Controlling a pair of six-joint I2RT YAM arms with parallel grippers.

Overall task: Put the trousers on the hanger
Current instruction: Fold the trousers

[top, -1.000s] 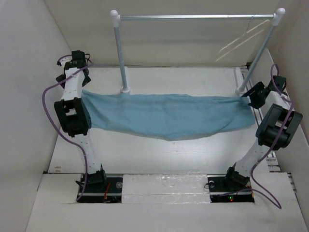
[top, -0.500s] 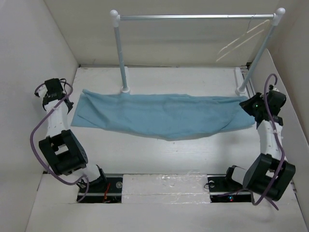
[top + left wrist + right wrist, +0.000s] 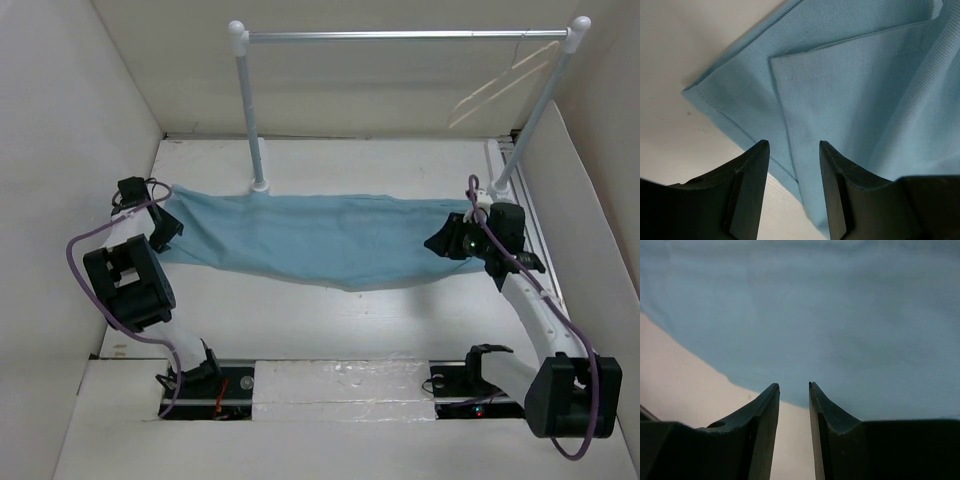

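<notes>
The trousers (image 3: 340,240) lay flat across the middle of the table (image 3: 350,320), spread lengthwise from left to right, with their near edge sagging toward the arms at the centre. Their far edge ran just in front of the feet of the rail (image 3: 400,35). The hanger (image 3: 487,83) hung by its hook from the right end of that rail, well apart from the cloth and above it.

The left gripper (image 3: 163,225) was at the left end of the trousers. In the left wrist view its jaws stood moderately apart with nothing pinched between them (image 3: 792,145), and below lay a stitched hem and a folded upper layer of the blue fabric (image 3: 855,90).

The right gripper (image 3: 441,243) was over the right end. Its jaws were only narrowly parted and likewise empty (image 3: 794,385), pointing at the edge where the fabric (image 3: 840,315) met the bare table. Whether either pair of tips touched the cloth was probably not something these views could settle.
</notes>
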